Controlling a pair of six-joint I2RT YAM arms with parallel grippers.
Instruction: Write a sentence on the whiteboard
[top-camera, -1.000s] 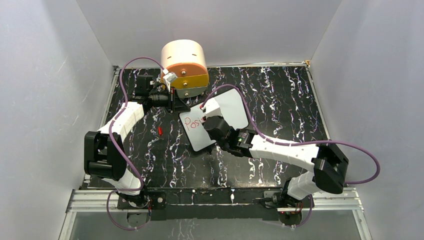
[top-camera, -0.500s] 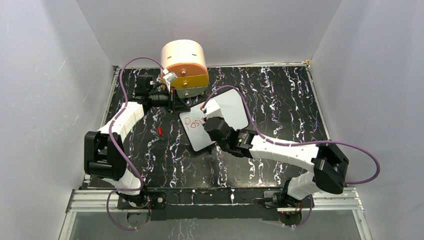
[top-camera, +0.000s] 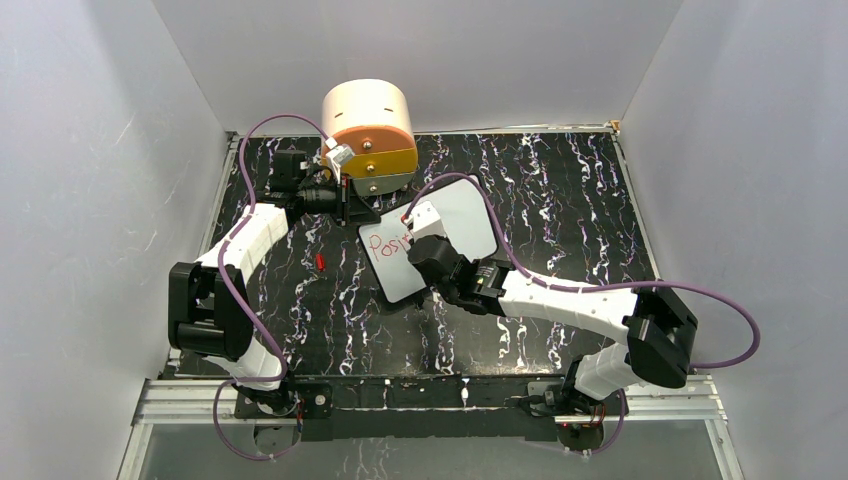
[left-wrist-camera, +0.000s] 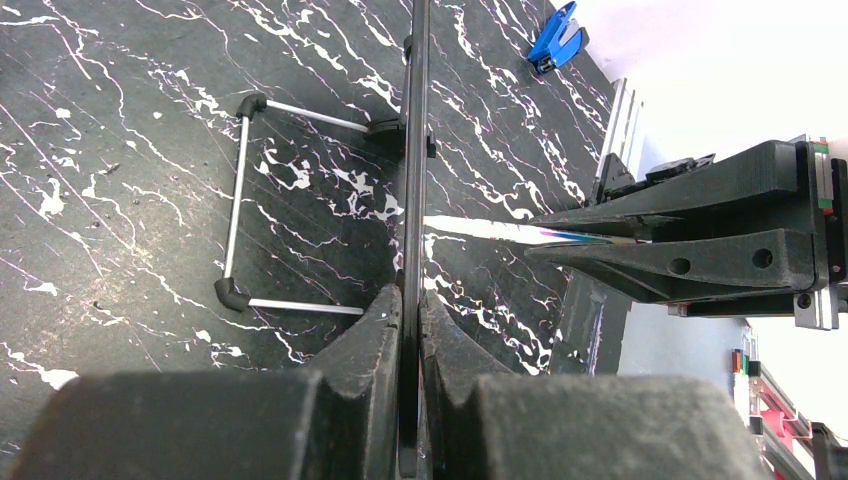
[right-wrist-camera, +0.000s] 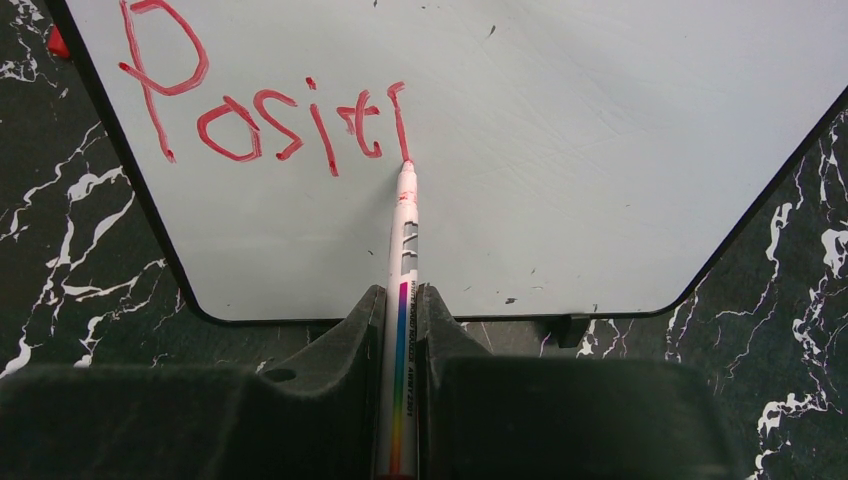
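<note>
At the middle of the counter, the whiteboard is gripped by its edge, pinched tight in the left end effector. A marker is clamped in the right end effector, its tip pressed to the board under the last red stroke. The sentence can be read as "Positi".

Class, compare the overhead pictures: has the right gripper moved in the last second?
Yes, slightly: the right gripper, holding the marker, has slid toward the near edge of the whiteboard, which stayed put.
</note>
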